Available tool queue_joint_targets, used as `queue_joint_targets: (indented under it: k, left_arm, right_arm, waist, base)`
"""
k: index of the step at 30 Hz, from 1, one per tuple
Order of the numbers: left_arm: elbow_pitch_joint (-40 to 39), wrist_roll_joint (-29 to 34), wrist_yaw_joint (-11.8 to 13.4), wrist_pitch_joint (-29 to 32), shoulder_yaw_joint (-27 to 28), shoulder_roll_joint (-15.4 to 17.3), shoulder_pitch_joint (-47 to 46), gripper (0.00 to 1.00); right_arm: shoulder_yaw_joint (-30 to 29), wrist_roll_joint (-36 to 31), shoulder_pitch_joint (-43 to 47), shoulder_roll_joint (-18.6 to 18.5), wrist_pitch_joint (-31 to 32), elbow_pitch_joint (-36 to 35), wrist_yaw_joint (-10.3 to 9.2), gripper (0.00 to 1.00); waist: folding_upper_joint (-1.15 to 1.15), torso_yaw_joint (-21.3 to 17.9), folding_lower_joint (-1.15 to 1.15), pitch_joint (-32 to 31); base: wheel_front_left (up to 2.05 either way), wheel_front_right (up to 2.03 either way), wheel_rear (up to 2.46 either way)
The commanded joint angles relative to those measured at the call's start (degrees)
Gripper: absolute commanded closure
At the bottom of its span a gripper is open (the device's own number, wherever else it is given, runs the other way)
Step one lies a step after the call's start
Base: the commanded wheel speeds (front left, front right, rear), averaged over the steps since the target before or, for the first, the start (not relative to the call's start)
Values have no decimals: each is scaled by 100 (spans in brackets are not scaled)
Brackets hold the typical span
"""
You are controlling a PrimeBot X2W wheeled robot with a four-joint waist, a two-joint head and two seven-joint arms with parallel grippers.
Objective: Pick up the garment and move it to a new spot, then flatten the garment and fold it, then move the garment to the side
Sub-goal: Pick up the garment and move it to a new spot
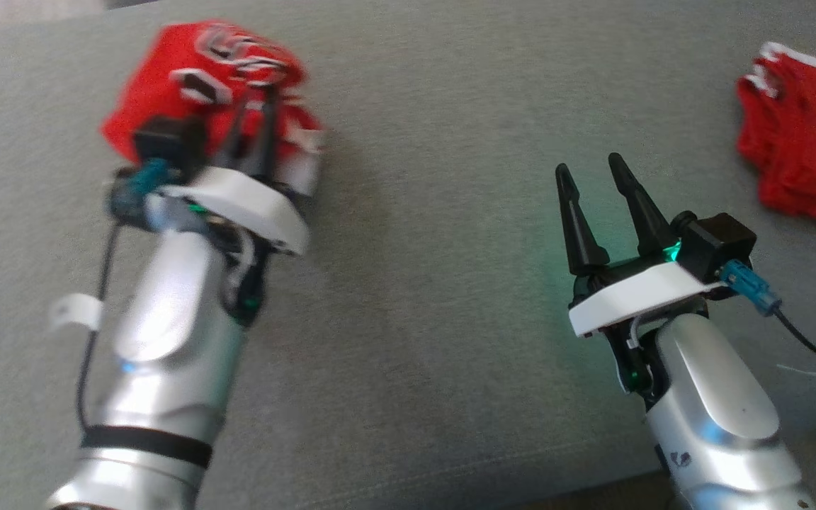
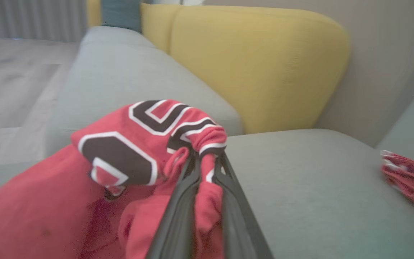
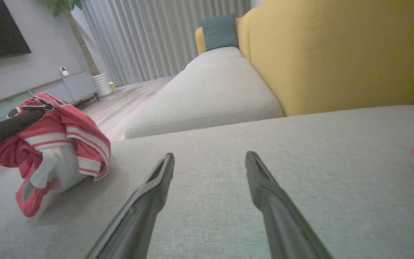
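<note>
Garment point(image 1: 167, 78) bunched in the left claw point(image 2: 201, 162), upper left of the head view

Left claw is pinched narrow on a wad of the red cloth, the rest hanging down toward the sofa point(image 1: 408, 319). Right claw point(image 1: 590, 166) sits wide and empty at lower right. Looks like the carry-to-a-new-spot step. Next it probably needs a drop mid-frame, well apart from the other red cloth point(image 1: 805, 142) far right, then both claws spreading it flat.

Red jersey point(image 2: 128, 144) with black numerals outlined in white and red-and-white striped trim; plain grey woven sofa seat point(image 1: 415, 142); mustard-yellow backrest point(image 2: 257, 64); teal cushion point(image 3: 219, 31); second red garment point(image 1: 805, 142) edged in white; pale grey curtains point(image 3: 164, 36); light wood-grain floor point(image 3: 128, 100).
</note>
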Motion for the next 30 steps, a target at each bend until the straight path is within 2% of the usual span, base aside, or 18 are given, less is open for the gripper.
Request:
queue_joint_targets:
  k: [1, 5, 9, 10, 11, 12, 20, 30]
  left_arm:
    - [-302, -197, 84, -34, -96, 123, -139, 100]
    - [-765, -855, 438, -34, -1162, 123, -113, 100]
    - [-803, -978, 722, -34, -1507, 122, 42, 100]
    - [-789, -989, 786, -34, -1495, 122, 104, 79]
    - [-778, -984, 832, -34, -1466, 122, 176, 12]
    - [-772, -972, 873, -34, -1417, 122, 262, 0]
    - [-974, -489, 949, -34, -586, 123, 1166, 0]
    - [-1479, 88, 944, -34, 730, 129, 2495, 0]
  right_arm:
    - [130, 53, 7, 59, -55, -173, -5, 0]
    - [187, 115, 60, 59, -55, -199, -5, 0]
    - [196, 98, 87, 59, -55, -195, -5, 0]
    - [175, 86, 94, 59, -55, -190, -5, 0]
    - [150, 68, 102, 59, -55, -187, -5, 0]
    - [136, 50, 111, 59, -55, -181, -5, 0]
    - [123, 9, 191, 59, -55, -82, -5, 0]
    - [139, -52, 471, 59, -55, 130, -5, 0]
  waist:
    - [0, -240, 0, -9]
    - [0, -424, 0, -28]
    - [0, -443, 0, -51]
    - [0, -424, 0, -56]
    - [0, -389, 0, -62]
    - [0, -350, 0, -71]
    - [0, -14, 0, -279]
    - [0, 459, 0, -657]
  base:
    - [0, 0, 0]
    - [0, 0, 0]
    - [0, 0, 0]
    - [0, 0, 0]
    - [0, 0, 0]
    - [0, 0, 0]
    - [0, 0, 0]
    - [0, 0, 0]
